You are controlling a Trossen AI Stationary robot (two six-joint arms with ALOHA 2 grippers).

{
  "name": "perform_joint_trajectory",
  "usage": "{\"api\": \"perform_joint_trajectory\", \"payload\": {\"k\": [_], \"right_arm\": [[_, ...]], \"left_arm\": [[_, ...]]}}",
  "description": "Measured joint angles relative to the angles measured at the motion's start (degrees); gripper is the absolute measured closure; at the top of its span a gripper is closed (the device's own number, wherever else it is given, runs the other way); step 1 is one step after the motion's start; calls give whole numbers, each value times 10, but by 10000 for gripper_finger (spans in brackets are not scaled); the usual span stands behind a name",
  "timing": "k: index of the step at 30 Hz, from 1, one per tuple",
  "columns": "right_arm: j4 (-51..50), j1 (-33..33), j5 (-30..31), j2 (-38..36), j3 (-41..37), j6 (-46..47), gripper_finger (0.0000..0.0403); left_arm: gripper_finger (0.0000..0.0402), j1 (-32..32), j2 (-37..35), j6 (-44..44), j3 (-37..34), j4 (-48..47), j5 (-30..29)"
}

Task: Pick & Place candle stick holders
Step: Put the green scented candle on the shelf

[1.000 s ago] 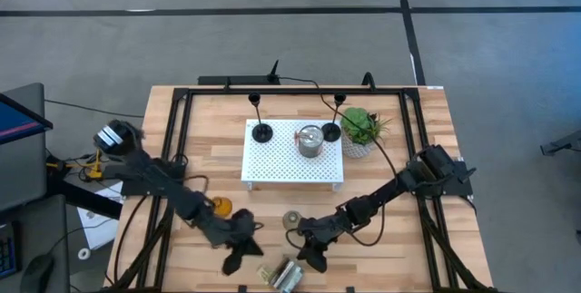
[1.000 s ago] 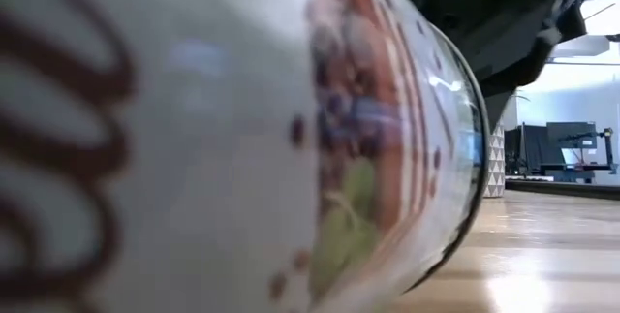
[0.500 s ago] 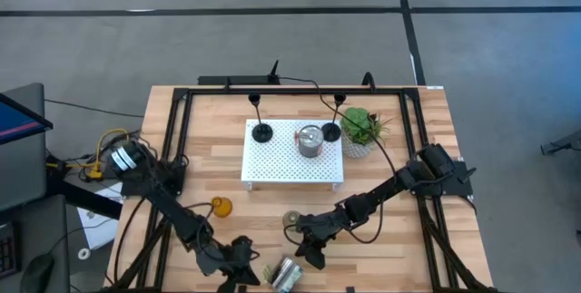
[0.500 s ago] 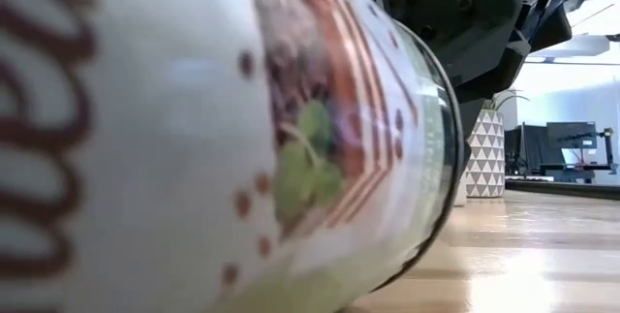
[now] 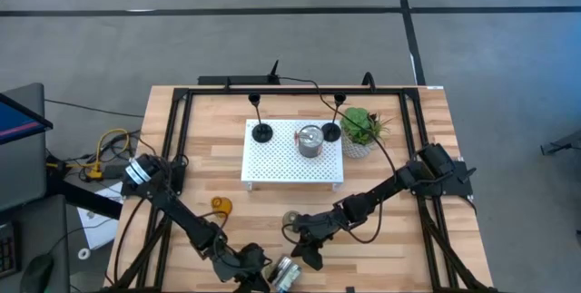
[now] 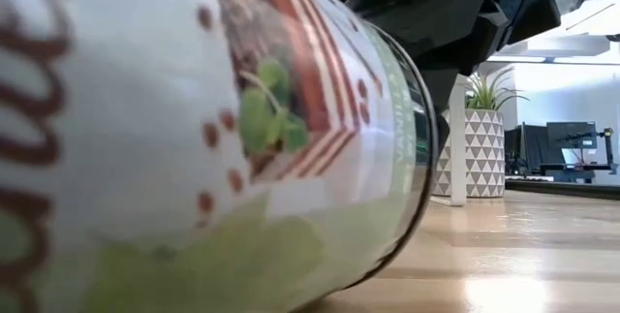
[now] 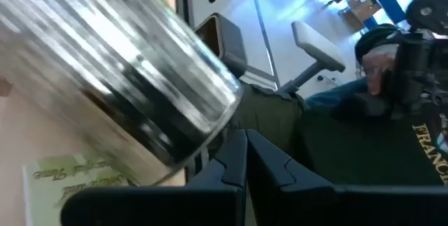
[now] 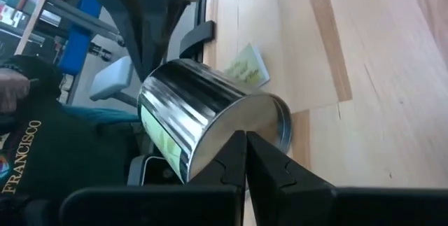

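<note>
Toppled silver cup (image 8: pixel 210 124) just ahead of my closed right gripper (image 8: pixel 246 157).
Left gripper (image 7: pixel 245 157) closed too; a nudge could roll it off the table (image 5: pixel 218 168).

Site entry, as I see it from my remote seat: a robotics lab inside an office-type room. Evidence — a butcher-block table (image 5: pixel 427 112) with a black metal frame (image 5: pixel 182 112) bolted around it, cables (image 5: pixel 104 143) trailing off to the side, smooth grey floor (image 5: pixel 272 39) marked with dark lines. Level view: monitors (image 6: pixel 557 143) on a far desk under bright windows. Wrist views: an office chair (image 7: pixel 315 47), blue racks (image 8: pixel 77 37), and a person (image 7: pixel 378 135) in a dark printed shirt seated by the table.
</note>
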Motion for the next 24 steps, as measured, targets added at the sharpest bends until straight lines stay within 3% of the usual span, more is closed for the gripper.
{"api": "perform_joint_trajectory", "payload": {"k": [14,24], "right_arm": [[-4,2,-2,0,2,-4,403],[-11,1,-3,0,2,-5,403]], "left_arm": [[399,20,25,4,11,0,-20],[399,37,21,92,34,14,-24]]}}
